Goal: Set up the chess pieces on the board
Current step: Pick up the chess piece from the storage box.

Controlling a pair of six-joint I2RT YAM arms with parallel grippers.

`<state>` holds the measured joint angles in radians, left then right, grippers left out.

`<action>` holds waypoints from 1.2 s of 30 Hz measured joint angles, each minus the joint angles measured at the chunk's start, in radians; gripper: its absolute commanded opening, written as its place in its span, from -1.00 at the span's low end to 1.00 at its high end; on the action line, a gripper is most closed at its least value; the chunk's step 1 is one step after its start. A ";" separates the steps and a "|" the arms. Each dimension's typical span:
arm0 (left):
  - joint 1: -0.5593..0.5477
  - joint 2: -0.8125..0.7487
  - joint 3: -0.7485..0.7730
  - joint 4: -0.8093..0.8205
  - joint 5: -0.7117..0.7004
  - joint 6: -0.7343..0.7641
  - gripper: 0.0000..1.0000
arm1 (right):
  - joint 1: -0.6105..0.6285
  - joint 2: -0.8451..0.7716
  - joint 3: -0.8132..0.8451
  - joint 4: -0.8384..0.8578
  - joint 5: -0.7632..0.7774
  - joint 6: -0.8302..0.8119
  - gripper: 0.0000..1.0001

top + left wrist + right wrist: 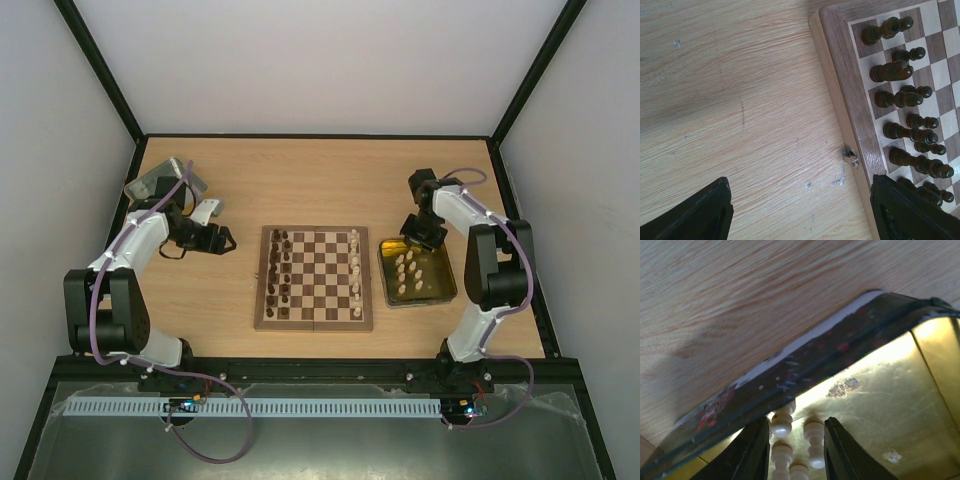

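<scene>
R tool [796, 432] in tray [805, 365], right of board [315, 322]: cream pieces [781, 425] betw. its fingers; grip can't tell. L tool [800, 182] open.

My left arm [135, 245] and right arm [470, 215] are built alike: white rounded links between chunky black joints, each trailed by a looping purple cable [95, 330]. Each rises from a black base [160, 378]. My left tool [224, 240] and right tool [795, 452] end in matte black, blunt fingers [752, 450].

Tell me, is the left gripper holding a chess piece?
No, the left gripper is open and empty over bare table beside the board.
</scene>
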<state>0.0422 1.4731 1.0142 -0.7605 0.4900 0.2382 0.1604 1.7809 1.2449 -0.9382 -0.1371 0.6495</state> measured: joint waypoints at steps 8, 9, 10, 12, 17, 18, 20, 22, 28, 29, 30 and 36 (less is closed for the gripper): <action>0.000 0.000 0.000 0.000 -0.002 0.000 0.51 | -0.002 0.035 0.008 0.025 -0.029 0.000 -0.45; 0.000 0.000 0.000 0.001 -0.002 0.000 0.51 | -0.001 0.035 0.008 0.026 -0.030 -0.004 -0.45; 0.000 0.000 0.000 0.001 -0.002 0.000 0.51 | -0.002 0.036 0.008 0.027 -0.032 -0.009 -0.45; 0.000 0.000 0.000 0.002 -0.003 0.000 0.51 | -0.002 0.037 0.008 0.029 -0.034 -0.016 -0.46; 0.000 0.000 0.000 0.007 -0.004 0.000 0.51 | -0.002 0.039 0.006 0.035 -0.044 -0.025 -0.50; 0.000 0.000 0.000 0.007 -0.004 0.000 0.51 | -0.001 0.039 0.005 0.036 -0.045 -0.026 -0.51; 0.000 0.000 0.000 0.007 -0.004 0.000 0.51 | -0.002 0.039 0.000 0.042 -0.047 -0.031 -0.55; 0.000 0.000 0.000 0.007 -0.004 0.000 0.51 | -0.002 0.039 -0.008 0.050 -0.047 -0.035 -0.57; 0.000 0.000 0.000 0.007 -0.005 0.000 0.51 | -0.002 0.039 -0.027 0.065 -0.051 -0.037 -0.62; 0.000 0.000 0.000 0.007 -0.004 0.000 0.51 | -0.002 0.039 -0.030 0.068 -0.051 -0.037 -0.62; 0.000 0.000 0.000 0.007 -0.005 0.000 0.51 | -0.002 0.039 -0.032 0.070 -0.052 -0.037 -0.64; 0.000 0.000 0.000 0.007 -0.004 0.000 0.51 | -0.002 0.041 -0.039 0.080 -0.052 -0.037 -0.77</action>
<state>0.0422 1.4731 1.0142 -0.7532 0.4858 0.2379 0.1589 1.8217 1.2064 -0.8577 -0.1890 0.6125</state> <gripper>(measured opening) 0.756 0.152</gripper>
